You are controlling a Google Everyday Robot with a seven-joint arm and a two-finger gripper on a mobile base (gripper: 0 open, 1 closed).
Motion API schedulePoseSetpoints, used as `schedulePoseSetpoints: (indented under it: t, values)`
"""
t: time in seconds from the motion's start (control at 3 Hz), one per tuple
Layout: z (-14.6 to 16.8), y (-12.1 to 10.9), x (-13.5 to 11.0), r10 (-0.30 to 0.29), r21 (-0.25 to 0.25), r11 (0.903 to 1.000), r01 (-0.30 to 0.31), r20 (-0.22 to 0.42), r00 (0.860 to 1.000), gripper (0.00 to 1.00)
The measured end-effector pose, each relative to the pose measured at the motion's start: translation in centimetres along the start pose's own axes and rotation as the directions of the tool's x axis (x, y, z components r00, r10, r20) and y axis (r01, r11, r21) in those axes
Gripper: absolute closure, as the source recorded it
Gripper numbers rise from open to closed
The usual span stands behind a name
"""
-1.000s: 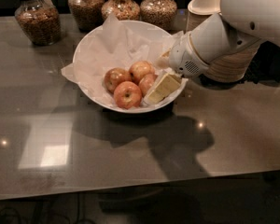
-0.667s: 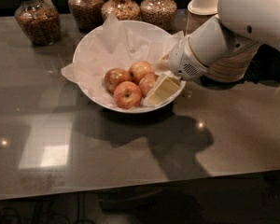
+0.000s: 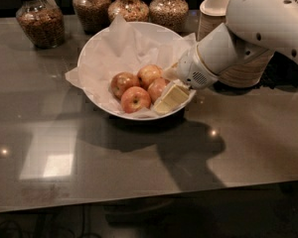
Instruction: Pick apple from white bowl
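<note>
- The gripper (image 3: 171, 98), at the right rim of the white bowl (image 3: 89, 51) in centre frame, hides the right flank of the rightmost apple (image 3: 157, 87).
- The robot arm (image 3: 248, 29) runs off the top and right edges.
- The arm masks much of the stacked beige bowls (image 3: 246, 76), upper right.
- The jars (image 3: 39, 21) lose their tops to the upper edge.

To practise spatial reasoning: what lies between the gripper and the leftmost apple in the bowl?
Camera view: another apple, beside the gripper at the white bowl's right rim.
</note>
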State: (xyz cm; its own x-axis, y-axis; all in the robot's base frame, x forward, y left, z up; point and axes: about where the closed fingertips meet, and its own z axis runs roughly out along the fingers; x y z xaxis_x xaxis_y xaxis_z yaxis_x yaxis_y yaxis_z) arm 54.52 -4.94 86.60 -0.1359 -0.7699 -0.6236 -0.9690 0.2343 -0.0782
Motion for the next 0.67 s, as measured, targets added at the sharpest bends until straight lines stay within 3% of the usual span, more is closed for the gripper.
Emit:
schedulePoseSetpoints:
  t: [0.33,0.67]
  values:
    - [0.38,-0.03,0.22,0.003,-0.006,1.0,-0.003,-0.008,1.0,0.22]
    - [0.38,-0.03,0.22,0.003,-0.006,1.0,-0.003,-0.008,1.0,0.41]
